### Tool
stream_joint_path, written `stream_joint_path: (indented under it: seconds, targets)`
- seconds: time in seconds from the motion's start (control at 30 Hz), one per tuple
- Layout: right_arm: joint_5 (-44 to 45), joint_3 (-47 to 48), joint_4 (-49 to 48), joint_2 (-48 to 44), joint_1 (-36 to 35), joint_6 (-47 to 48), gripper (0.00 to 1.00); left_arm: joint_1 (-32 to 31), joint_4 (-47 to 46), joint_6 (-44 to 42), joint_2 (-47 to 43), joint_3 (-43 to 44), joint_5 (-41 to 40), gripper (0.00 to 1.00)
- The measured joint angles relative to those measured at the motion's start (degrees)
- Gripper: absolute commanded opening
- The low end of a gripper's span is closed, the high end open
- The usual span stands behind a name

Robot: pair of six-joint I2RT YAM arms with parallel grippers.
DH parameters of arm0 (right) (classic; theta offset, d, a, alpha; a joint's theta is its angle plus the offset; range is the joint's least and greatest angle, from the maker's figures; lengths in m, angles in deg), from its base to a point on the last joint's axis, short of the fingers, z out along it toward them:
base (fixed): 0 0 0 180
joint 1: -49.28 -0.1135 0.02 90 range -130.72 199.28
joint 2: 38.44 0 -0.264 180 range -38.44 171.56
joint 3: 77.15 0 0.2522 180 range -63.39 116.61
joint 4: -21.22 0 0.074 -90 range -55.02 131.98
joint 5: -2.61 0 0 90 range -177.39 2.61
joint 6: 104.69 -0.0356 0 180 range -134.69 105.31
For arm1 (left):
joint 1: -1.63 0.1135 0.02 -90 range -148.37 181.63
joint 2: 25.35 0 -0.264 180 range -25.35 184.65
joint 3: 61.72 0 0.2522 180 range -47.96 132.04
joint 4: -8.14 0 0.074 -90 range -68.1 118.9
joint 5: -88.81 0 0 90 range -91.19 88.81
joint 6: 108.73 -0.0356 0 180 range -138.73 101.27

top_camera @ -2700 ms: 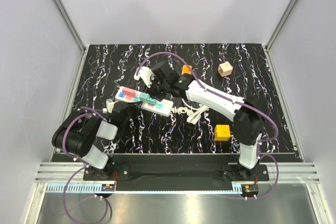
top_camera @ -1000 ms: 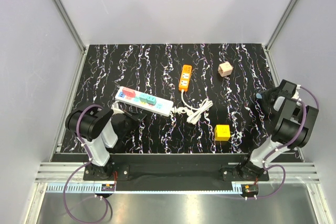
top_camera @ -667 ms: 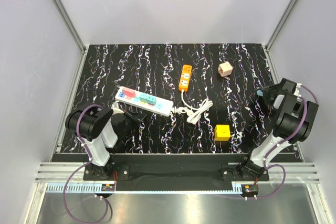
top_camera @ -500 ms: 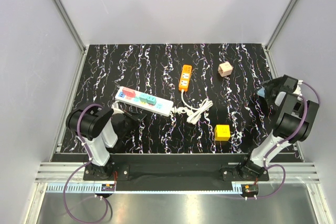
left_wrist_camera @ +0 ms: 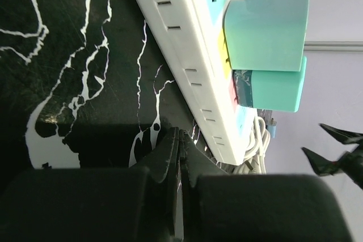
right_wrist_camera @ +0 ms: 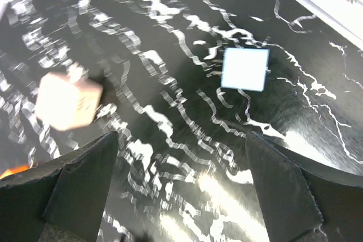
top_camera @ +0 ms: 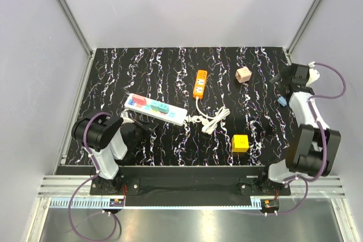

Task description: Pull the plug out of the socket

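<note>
The socket [top_camera: 156, 109], a long white power strip, lies left of centre with two teal plugs [top_camera: 159, 106] standing in it. In the left wrist view the socket [left_wrist_camera: 187, 55] runs diagonally, its teal plugs [left_wrist_camera: 266, 26] sticking out sideways. My left gripper [top_camera: 144, 127] [left_wrist_camera: 180, 140] is shut on nothing, low beside the strip's near edge. A small light-blue plug [top_camera: 282, 101] [right_wrist_camera: 245, 69] lies loose on the table at the right. My right gripper [top_camera: 281, 79] [right_wrist_camera: 181, 137] hovers open just beyond it, with nothing between its fingers.
An orange power strip [top_camera: 200, 83] lies behind the middle, and its white cord [top_camera: 210, 118] coils next to the socket's right end. A beige cube [top_camera: 244, 74] [right_wrist_camera: 68, 101] sits left of my right gripper. A yellow cube [top_camera: 240, 143] is nearer. Walls close the table's sides.
My right arm has swung out toward the far right, and its jaws have opened wide. The light-blue plug it carried now lies on the table. The left arm has shifted a little.
</note>
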Motion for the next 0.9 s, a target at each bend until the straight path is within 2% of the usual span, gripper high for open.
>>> stream_joint_path:
  seconds: [0.1, 0.2, 0.57, 0.7, 0.9]
  targets:
    - [0.9, 0.3, 1.8, -4.5, -4.3, 4.2, 1.0, -1.3, 0.0, 0.3, 0.0, 0.0, -0.8, 0.03]
    - [-1.4, 1.6, 2.5, -5.1, -11.0, 8.6, 1.0, -3.1, 0.1, 0.4, -0.3, 0.0, -2.8, 0.04]
    - [-9.9, 7.4, 2.8, 3.5, -38.4, 21.2, 1.0, -8.6, 1.7, -0.2, -4.1, -0.1, -10.3, 0.18]
    - [-10.3, 8.3, 2.8, 5.9, -42.7, 22.7, 1.0, -8.8, 2.2, -2.0, -8.0, -0.1, -11.4, 0.21]
    - [-10.3, 9.4, 2.8, 8.6, -43.5, 23.9, 1.0, -7.8, 2.4, -4.1, -15.9, -0.1, -12.9, 0.16]
